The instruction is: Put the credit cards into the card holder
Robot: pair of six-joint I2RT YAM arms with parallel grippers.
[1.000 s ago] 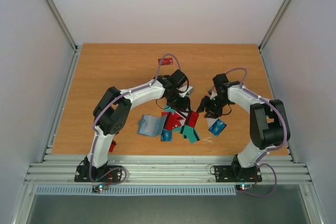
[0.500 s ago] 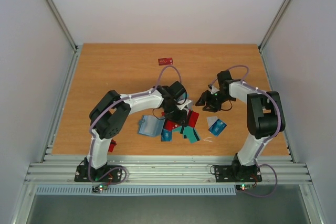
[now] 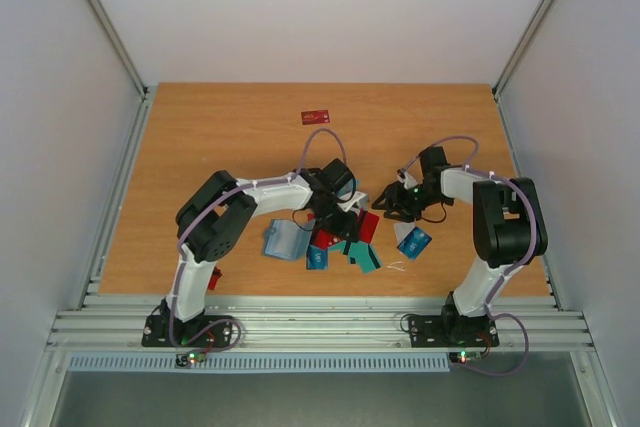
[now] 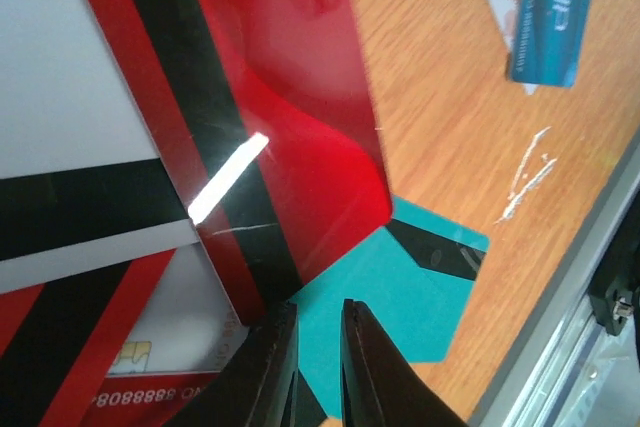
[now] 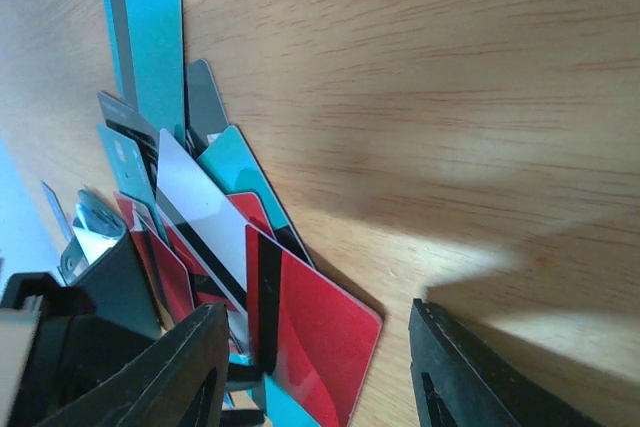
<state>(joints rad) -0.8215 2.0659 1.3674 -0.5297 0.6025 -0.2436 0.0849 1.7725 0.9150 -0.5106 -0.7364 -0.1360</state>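
Observation:
The credit cards (image 3: 345,244) lie in a loose pile of red, teal and white at mid-table. The card holder (image 3: 285,240), light blue and lying open, sits just left of the pile. My left gripper (image 3: 338,212) is low over the pile. In the left wrist view (image 4: 320,347) its jaws are nearly together with nothing seen between them, above a teal card (image 4: 420,297) and beside a red black-striped card (image 4: 300,127). My right gripper (image 3: 388,203) is open and empty at the pile's right edge. In the right wrist view (image 5: 315,372) it straddles a red card (image 5: 320,332).
A lone red card (image 3: 316,116) lies far back on the table. Blue and white cards (image 3: 412,239) lie right of the pile and also show in the left wrist view (image 4: 550,7). A small red object (image 3: 215,277) sits by the left arm. The near table edge rail (image 4: 600,277) is close.
My left gripper has come down and toward the near edge, onto the pile. My right gripper has barely moved, still at the pile's right edge.

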